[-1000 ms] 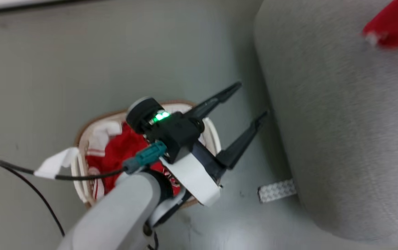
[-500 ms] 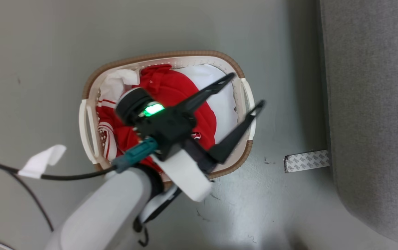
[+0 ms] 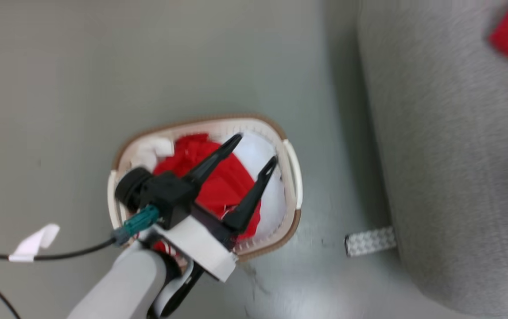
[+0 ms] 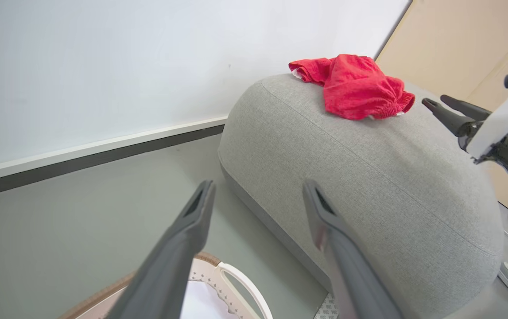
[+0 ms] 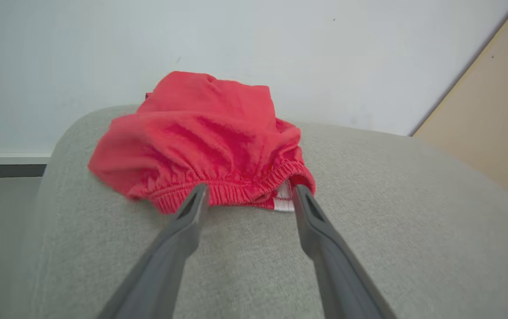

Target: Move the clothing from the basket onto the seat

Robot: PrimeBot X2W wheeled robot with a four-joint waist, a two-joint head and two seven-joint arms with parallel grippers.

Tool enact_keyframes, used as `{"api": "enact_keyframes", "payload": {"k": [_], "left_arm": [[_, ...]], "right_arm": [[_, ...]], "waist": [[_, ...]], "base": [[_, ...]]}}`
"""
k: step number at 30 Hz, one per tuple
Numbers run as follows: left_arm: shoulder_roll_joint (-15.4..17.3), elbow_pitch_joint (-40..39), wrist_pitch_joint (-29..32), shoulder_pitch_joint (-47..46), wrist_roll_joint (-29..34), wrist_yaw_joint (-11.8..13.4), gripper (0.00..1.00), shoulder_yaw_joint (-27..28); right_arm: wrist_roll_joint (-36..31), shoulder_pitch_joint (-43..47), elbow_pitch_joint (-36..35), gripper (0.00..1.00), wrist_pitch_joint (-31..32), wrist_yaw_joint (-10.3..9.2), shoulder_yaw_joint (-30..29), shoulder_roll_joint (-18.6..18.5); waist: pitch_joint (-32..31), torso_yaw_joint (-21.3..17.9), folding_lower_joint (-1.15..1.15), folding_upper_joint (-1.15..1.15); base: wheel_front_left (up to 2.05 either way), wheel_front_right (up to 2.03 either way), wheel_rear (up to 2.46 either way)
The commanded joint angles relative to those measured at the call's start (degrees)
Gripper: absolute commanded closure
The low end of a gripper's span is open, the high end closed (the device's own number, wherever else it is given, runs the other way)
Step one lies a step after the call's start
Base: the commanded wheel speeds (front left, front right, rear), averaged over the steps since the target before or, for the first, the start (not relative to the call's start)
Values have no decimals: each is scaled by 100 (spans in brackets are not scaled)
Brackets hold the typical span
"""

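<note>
The left gripper (image 3: 256,148) is being held spread and empty, the clothing (image 3: 222,188) lying bunched in the basket (image 3: 293,170) just beneath its tips. Soft, light and limp, it is probably best being pinched at a raised red fold.

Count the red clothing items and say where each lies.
2. One crumpled red garment lies atop the large grey fabric sofa; one red jersey heap sits in the oval cream plastic basket, possibly hiding more.
</note>
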Motion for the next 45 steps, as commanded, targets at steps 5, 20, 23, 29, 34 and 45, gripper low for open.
{"api": "enact_keyframes", "payload": {"k": [5, 20, 23, 29, 34, 45], "left_arm": [[17, 346, -421, 519, -162, 177, 0, 134], [-280, 1173, -1325, 2188, -487, 660, 0, 810], [-374, 1076, -1322, 2534, -328, 687, 0, 1162], [-649, 978, -1322, 3144, -7, 516, 0, 1854], [-919, 1001, -1322, 3531, 196, 279, 0, 2343], [-1322, 1143, -1323, 3794, 681, -197, 0, 2915]], "right_arm": [[196, 1045, -494, 0, -17, -13, 317, 114], [523, 3053, -1811, 0, -18, -14, 1342, 424], [573, 3349, -1881, 0, -18, -13, 1516, 498], [662, 3756, -1918, 0, -18, -13, 1843, 580], [779, 3971, -1822, 0, -18, -13, 2029, 603], [972, 4025, -1604, 0, -19, -13, 2416, 604]], "waist": [[-1158, -3, 0, 0], [-3033, 805, 0, 0], [-3286, 961, 0, 0], [-3573, 1122, 0, 0], [-3785, 1114, 0, 0], [-3882, 1042, 0, 0]], "base": [[0, 0, 0], [0, 0, 0], [0, 0, 0], [0, 0, 0], [0, 0, 0], [0, 0, 0]]}}
